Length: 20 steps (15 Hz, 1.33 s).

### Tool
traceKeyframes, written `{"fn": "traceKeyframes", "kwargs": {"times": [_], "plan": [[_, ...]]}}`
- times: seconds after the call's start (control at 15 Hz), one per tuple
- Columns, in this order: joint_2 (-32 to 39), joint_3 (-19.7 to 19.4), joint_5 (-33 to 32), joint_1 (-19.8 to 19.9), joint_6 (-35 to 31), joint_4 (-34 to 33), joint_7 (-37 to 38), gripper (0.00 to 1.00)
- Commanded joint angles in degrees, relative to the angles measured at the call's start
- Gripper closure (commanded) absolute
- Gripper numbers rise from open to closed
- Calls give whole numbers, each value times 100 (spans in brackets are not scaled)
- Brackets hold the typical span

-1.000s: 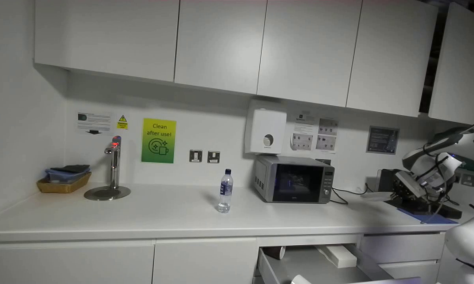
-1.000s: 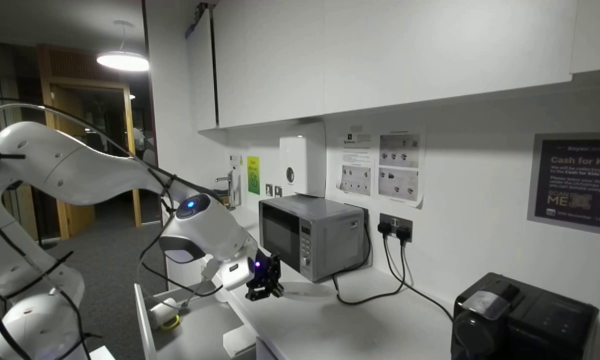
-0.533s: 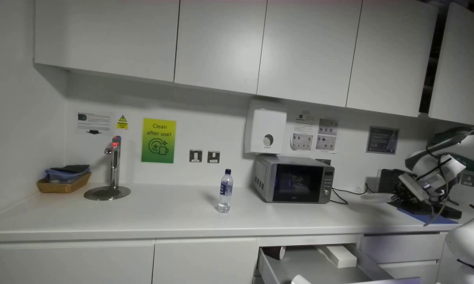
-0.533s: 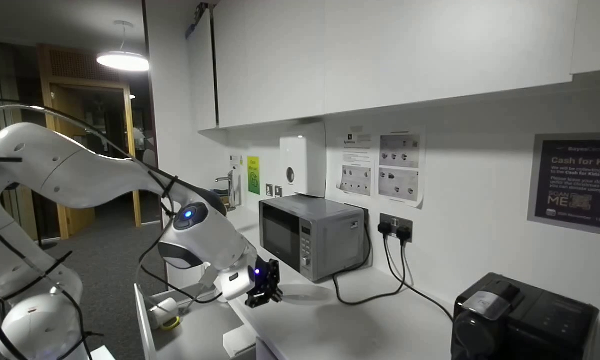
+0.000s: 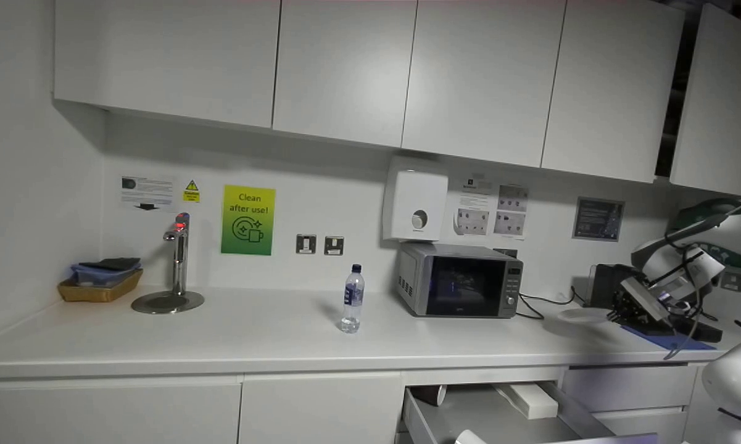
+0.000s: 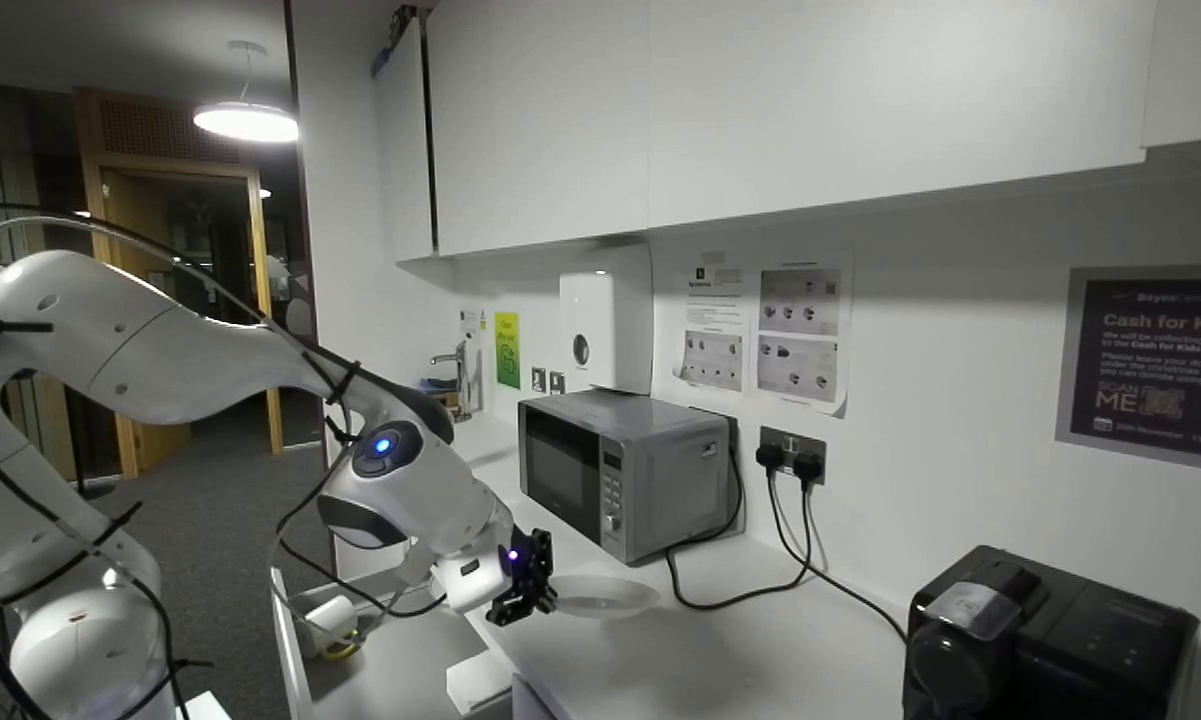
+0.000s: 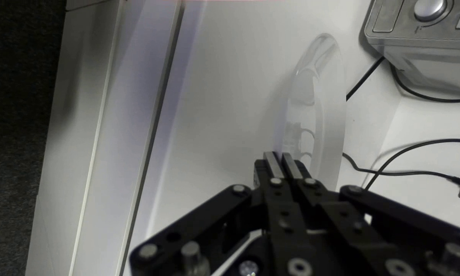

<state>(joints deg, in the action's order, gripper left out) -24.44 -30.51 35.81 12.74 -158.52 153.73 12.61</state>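
My gripper (image 7: pixel 279 156) is shut on the rim of a clear, round, shallow plate (image 7: pixel 331 126). The fingertips stand close together with the plate's edge between them; the part of the rim behind the fingers is hidden. In both exterior views the plate (image 6: pixel 610 597) (image 5: pixel 583 316) reaches out from the gripper (image 6: pixel 548 604) (image 5: pixel 612 316) nearly level. It appears to hang a little above the white counter (image 6: pixel 650 665), which carries a soft shadow. The microwave (image 6: pixel 625 470) stands just beyond the plate.
Below the counter a drawer (image 5: pixel 469 416) is pulled out, with a white mug (image 6: pixel 332 620) and a white box (image 6: pixel 478 682) in it. A black coffee machine (image 6: pixel 1050 640) sits near the wall, and black cables trail behind the plate. A water bottle (image 5: pixel 352 302) stands left of the microwave.
The gripper and the plate have come down slightly toward the counter, and the plate's tilt has shifted so more of its face shows. The grip is unchanged.
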Motion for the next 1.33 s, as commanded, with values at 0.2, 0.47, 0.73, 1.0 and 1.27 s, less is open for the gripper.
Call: {"fn": "traceKeyframes", "kwargs": {"times": [0.2,0.47,0.73,1.0,1.27], "plan": [[157,-557,551,-656,-55,-113,-573,99],[306,-884,755,-947,-40,-169,-771,99],[418,-1253,999,-1287,59,-275,-1060,99],[543,-1604,1230,-1622,87,-393,-1307,99],[634,-1940,1410,-1941,124,-473,-1539,99]]}}
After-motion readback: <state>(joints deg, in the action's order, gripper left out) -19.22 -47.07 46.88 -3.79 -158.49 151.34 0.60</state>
